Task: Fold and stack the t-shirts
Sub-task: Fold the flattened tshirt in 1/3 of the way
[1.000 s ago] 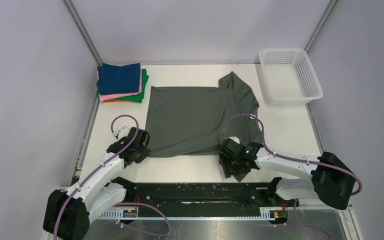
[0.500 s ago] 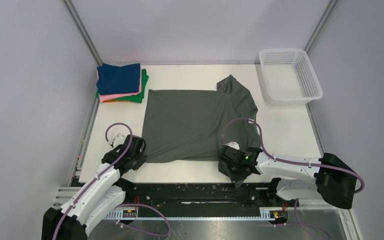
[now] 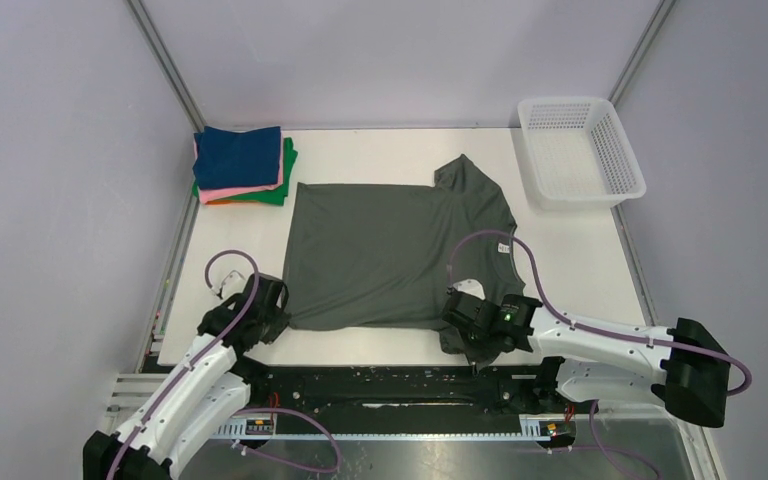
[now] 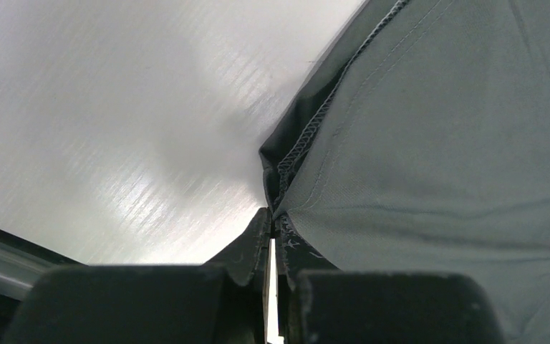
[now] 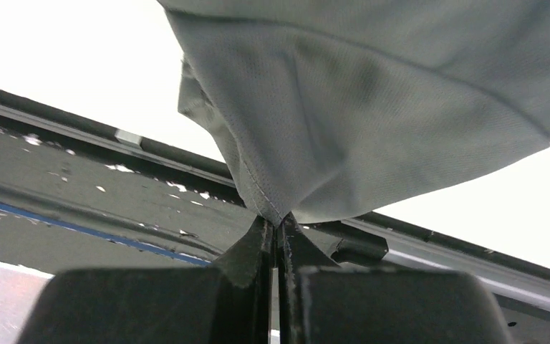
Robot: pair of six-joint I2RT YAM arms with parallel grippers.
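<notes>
Pinching grey shirt (image 3: 380,250) near corners, left gripper (image 3: 278,312), right gripper (image 3: 457,330) both clamped on it; our far-left stack (image 3: 240,160) done, this one unfolded.

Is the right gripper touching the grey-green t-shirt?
Touching. The right wrist view shows the right gripper shut on a fold of the grey-green t-shirt.
</notes>
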